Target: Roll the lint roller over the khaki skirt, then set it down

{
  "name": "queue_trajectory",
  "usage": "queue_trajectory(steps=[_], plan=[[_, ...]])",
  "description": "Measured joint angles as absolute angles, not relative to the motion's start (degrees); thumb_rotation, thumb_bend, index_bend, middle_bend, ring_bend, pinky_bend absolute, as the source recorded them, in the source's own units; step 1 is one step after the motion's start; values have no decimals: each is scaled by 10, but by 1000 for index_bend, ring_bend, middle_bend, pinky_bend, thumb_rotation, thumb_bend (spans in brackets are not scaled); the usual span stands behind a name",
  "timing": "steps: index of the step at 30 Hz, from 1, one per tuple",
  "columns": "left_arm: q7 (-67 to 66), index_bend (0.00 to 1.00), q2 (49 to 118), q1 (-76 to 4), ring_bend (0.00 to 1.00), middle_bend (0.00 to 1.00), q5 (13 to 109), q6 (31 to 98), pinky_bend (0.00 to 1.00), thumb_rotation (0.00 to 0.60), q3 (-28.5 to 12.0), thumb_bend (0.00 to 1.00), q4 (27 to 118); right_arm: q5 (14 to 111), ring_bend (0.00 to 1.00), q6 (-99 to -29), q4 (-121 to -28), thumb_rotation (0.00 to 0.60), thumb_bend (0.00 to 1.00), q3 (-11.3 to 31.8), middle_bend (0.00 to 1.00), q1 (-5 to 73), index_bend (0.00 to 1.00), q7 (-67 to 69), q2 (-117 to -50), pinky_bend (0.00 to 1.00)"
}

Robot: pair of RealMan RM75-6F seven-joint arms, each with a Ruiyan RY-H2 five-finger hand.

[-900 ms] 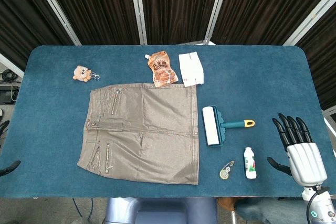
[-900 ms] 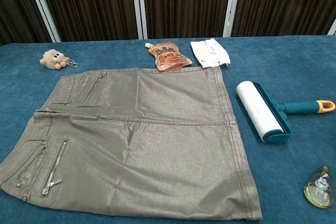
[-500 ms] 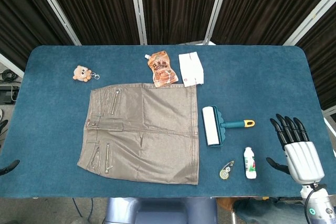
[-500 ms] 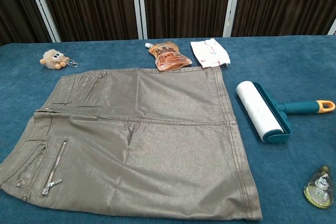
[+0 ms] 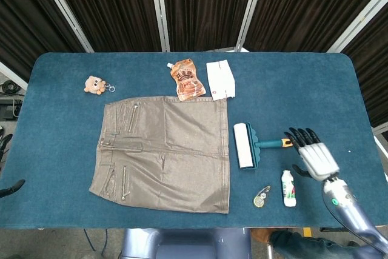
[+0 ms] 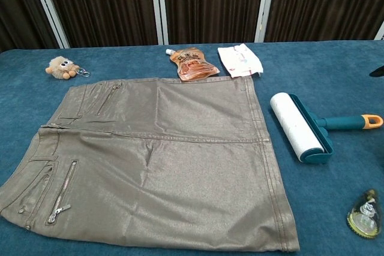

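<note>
The khaki skirt (image 5: 163, 150) (image 6: 156, 160) lies flat across the middle of the blue table. Just right of its hem rests the lint roller (image 5: 245, 145) (image 6: 298, 125), a white roll with a teal handle ending in an orange loop (image 5: 288, 142). My right hand (image 5: 312, 153) hovers with fingers spread, fingertips at the orange loop, holding nothing; only a dark fingertip (image 6: 378, 71) of it shows in the chest view. Of my left hand (image 5: 12, 185), two dark tips show far apart at the left edge, with bare table between them.
A plush keychain (image 5: 94, 84), an orange pouch (image 5: 187, 79) and a white packet (image 5: 221, 79) lie behind the skirt. A small white bottle (image 5: 288, 187) and a clear correction tape dispenser sit in front of the roller handle, close to my right hand.
My right hand has moved left and away from the table's near right edge, up to the roller's orange handle end. The roller and skirt have not moved.
</note>
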State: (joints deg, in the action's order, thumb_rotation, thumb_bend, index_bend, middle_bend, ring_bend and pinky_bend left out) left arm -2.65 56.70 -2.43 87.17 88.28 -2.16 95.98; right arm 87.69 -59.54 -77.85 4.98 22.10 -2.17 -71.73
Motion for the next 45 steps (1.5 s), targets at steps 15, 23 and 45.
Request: queue_trajectory(steps=[15, 23, 45], plan=[[-46, 0, 579, -34, 0, 0, 839, 859, 0, 600, -31, 37, 953, 899, 0, -542, -595, 600, 347, 39, 41, 302, 61, -2, -844, 0], [-50, 0, 581, -37, 0, 0, 833, 853, 0, 600, -32, 36, 952, 896, 0, -522, -553, 600, 364, 34, 55, 328, 80, -10, -877, 0], [-58, 0, 588, -45, 0, 0, 817, 838, 0, 600, -35, 38, 945, 910, 347, -557, -458, 600, 725, 11, 479, 349, 460, 47, -920, 345]])
